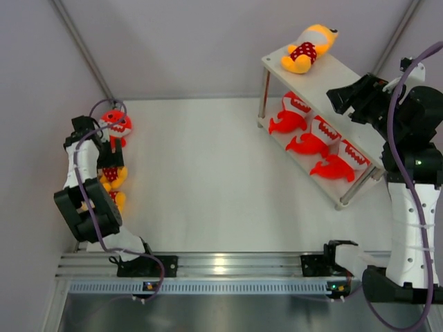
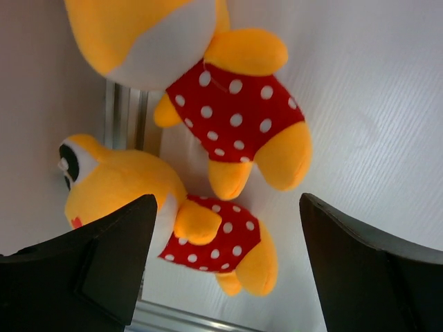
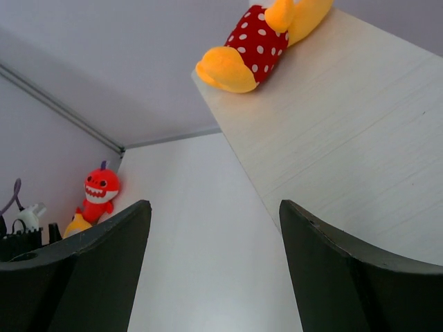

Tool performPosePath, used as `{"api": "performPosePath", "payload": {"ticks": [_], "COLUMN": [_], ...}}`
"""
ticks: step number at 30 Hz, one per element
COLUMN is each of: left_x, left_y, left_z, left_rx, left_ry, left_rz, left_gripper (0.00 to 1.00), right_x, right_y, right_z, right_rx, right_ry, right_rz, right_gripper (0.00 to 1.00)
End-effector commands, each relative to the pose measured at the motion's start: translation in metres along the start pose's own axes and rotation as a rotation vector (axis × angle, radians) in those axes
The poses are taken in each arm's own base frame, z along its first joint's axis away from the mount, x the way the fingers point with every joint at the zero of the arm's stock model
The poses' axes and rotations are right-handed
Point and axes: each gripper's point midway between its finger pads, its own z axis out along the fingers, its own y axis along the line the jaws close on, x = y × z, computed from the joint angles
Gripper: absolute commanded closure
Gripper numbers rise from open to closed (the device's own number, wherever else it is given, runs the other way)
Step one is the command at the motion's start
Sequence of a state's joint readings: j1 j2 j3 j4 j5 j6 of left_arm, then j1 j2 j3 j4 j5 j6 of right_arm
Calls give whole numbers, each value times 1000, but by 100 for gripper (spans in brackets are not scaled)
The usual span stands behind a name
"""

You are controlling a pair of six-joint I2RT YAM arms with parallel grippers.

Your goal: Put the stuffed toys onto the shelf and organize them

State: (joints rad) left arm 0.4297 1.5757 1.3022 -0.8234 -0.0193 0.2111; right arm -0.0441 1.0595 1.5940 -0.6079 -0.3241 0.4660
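Shelf: pale off-white two-tier shelf (image 1: 325, 79) with thin grey legs stands at the far right. Three red plush sharks (image 1: 315, 138) with white toothy mouths line its lower board. One yellow-orange plush figure (image 1: 308, 48) in red white-dotted shorts lies at the top board's far corner.
Left gripper (image 2: 227, 200): jaws wide apart and empty, above two yellow-orange figures (image 2: 228, 104) close together at the left of the white table (image 1: 208, 180), with a lone red shark (image 1: 116, 126) just beyond.
Right gripper (image 3: 214, 204): spread and empty, beside the top board's edge.
Risk: closing here could pinch both figures or only a limb, so one may drop in transit. A nudge could tip the corner figure off.
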Motion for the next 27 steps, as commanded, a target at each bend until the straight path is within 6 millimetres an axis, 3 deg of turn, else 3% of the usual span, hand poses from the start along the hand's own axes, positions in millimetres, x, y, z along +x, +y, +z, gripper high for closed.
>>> {"api": "performPosePath", "payload": {"ticks": [1,5,7,9,10,12,13,14,17,18,19,20,22,24,25,27], "left_x": [-29,-18,-24,-20,-15,-13,-14,-17,-35,-43,-54,-60,-75,-85,-85,-85], "left_y": [-10,-12,-6,-6,-10,-22,-25,-36,-53,-70,-80,-89,-124,-166,-187,-221], "left_z": [20,59,69,83,86,83,79,68,27,11,-18,-34,-82,-127,-154,-193], "left_rx": [38,42,-2,-4,10,73,88,144,203,248,270,287,362,463,566,733], "left_ry": [-62,17,15,51,64,55,45,12,-110,-156,-241,-287,-414,-512,-553,-584], "left_rz": [-47,-54,-50,-45,-43,-38,-35,-29,32,80,129,157,235,308,311,314], "left_gripper": [11,11,11,18,35,58,75,100,100,100,100,100,100,100,100,100], "right_x": [-3,-11,-12,-12,-13,-14,-15,-16,-14,-11,-6,-1,11,35,52,67], "right_y": [2,4,4,7,7,8,9,10,14,15,16,19,29,32,44,58], "right_z": [-7,-12,-10,-9,-9,-13,-14,-17,-20,-20,-20,-19,-16,-7,1,11], "right_rx": [10,17,15,5,6,6,7,9,-7,-16,-22,-41,-84,-104,-149,-182], "right_ry": [-20,-52,-49,-41,-43,-48,-53,-61,-56,-49,-37,-23,-3,49,81,99], "right_rz": [-39,-48,-40,-36,-33,-39,-42,-44,-42,-36,-25,-19,-18,-2,8,6], "right_gripper": [25,24,24,25,25,24,24,24,25,26,27,27,29,30,30,30]}}
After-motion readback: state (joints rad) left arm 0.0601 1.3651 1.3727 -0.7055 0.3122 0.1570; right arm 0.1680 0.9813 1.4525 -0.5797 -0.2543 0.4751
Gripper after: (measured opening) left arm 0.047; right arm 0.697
